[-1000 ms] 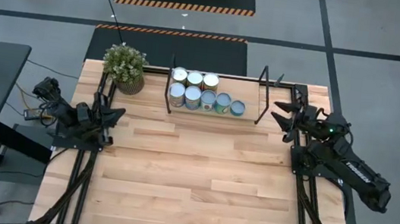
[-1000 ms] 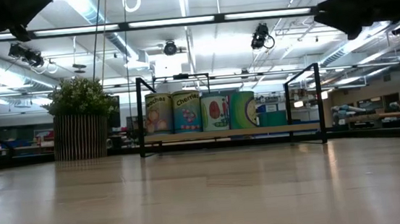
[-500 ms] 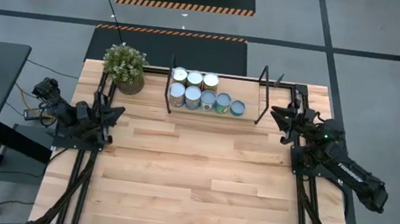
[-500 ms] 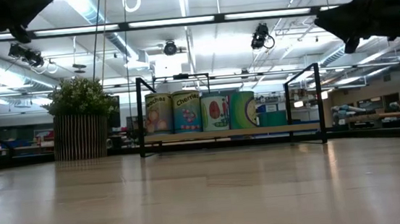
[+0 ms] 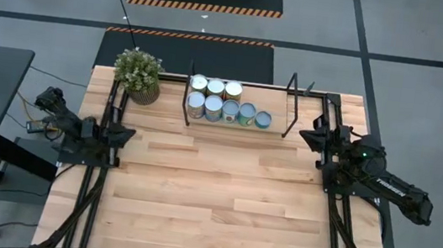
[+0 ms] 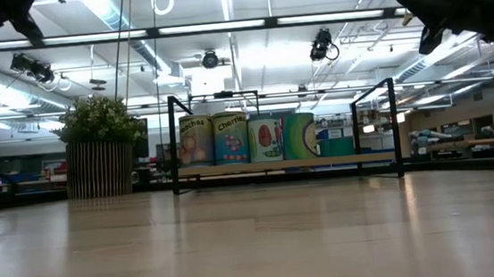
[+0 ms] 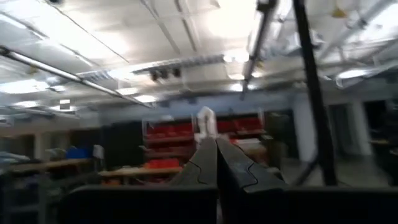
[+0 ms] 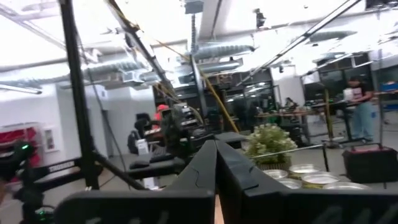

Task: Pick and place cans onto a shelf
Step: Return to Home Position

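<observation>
the cans point(image 5: 224, 103) sat in two rows on the shelf point(image 5: 283, 115) at the table's point(image 5: 212, 199) back edge, bunched toward the end nearer the potted plant point(image 5: 139, 71). left gripper point(image 5: 125, 133) hung by the left edge, fingers pressed together, holding nothing. right gripper point(image 5: 305, 135) was near the back right corner, closed and empty too.

High view: flat, even overhead light, tabletop point(image 5: 213, 191) bright, only faint soft shadows beside the arms. Low view: ceiling strip lights point(image 6: 219, 26) glare at 12 o'clock, plant point(image 6: 98, 125) and shelf point(image 6: 321, 161) backlit, sheen on tabletop. Wrist views: ceilings blown out at 12–2 o'clock, near-black at 6.
</observation>
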Robot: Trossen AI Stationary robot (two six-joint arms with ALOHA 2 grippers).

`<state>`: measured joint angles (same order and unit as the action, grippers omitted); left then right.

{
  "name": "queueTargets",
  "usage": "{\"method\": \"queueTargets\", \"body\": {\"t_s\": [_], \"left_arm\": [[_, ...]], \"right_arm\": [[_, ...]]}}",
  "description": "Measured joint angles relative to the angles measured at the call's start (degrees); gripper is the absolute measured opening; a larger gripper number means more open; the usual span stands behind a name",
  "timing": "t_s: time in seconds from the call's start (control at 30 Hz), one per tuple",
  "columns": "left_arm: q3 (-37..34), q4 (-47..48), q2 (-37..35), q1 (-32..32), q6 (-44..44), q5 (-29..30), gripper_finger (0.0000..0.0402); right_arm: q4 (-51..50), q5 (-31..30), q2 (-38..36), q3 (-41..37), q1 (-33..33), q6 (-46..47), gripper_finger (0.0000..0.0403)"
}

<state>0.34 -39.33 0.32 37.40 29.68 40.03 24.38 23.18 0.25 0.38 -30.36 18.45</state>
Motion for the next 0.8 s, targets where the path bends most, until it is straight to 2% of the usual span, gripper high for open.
{"method": "queueTargets", "body": {"t_s": [0.13, 0.33, 0.57, 0.8], "left_arm": [[0.0, 5.1, 0.0, -3.9, -5.2, -5.7, 0.0], [0.0, 4.2, 0.0, -10.1, -8.7, -16.7, 0.0], [0.0, 9.9, 0.0, -20.1, -22.0, -31.5, 0.0], [0.0, 24.3, 0.0, -26.9, -24.7, -34.9, 0.0004]], "right_arm": [[-0.4, -0.7, 0.2, 0.0, 0.6, -0.1, 0.0013], [-0.4, -0.6, 0.2, 0.0, 0.6, -0.1, 0.0044], [-0.4, -0.6, 0.2, 0.0, 0.6, -0.2, 0.0051], [-0.5, -0.6, 0.2, 0.0, 0.6, -0.2, 0.0052]]}}
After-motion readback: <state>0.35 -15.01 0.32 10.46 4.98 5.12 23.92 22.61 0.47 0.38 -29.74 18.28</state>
